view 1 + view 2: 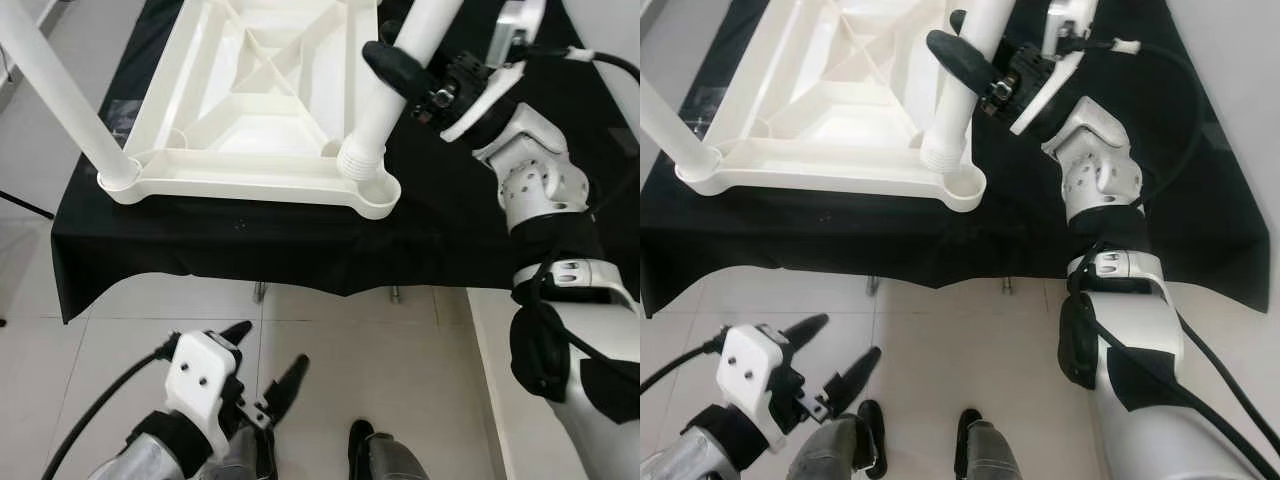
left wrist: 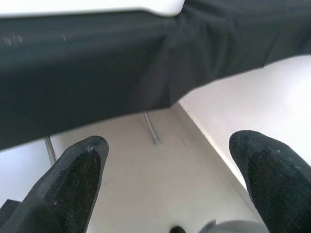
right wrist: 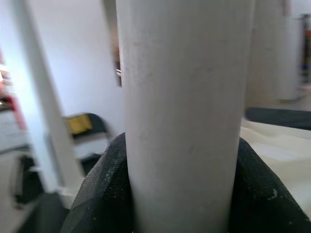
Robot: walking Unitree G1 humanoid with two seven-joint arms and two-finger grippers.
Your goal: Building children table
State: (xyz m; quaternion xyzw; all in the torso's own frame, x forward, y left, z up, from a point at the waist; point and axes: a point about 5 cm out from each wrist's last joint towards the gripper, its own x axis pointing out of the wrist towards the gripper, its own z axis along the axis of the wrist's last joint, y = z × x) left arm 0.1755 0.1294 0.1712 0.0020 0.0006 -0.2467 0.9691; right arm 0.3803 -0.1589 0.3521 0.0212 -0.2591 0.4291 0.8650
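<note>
The children table top [image 1: 262, 105], white plastic with ribbed underside facing up, lies upside down on the counter [image 1: 430, 230], which is covered by a black cloth [image 1: 250, 250]. Its near edge runs close to the counter's front edge, and the cloth hangs down over that edge toward the tiled floor [image 1: 380, 350].

A white leg [image 1: 395, 85] is held at the table top's near right corner, its ribbed, threaded base not seated in the round corner cup. The leg leans slightly, rising up and away toward the counter's far side. The right gripper [image 1: 408, 62] is clamped around this leg a little above the base, one black finger [image 1: 392, 66] curling across the front of the tube. In the right wrist view the leg [image 3: 184, 111] stands between the two black fingers [image 3: 104, 194], which press against it on either side.

Another white leg [image 1: 62, 95] stands in the socket at the near left corner, slanting up and off to the left.

The left gripper [image 1: 265, 375] hangs low in front of the counter, below its front edge and above the floor, well apart from the table top. Its fingers [image 2: 73, 179] are spread wide with nothing between them; the left wrist view looks past them at the hanging cloth and the counter's metal legs [image 2: 151, 127].
</note>
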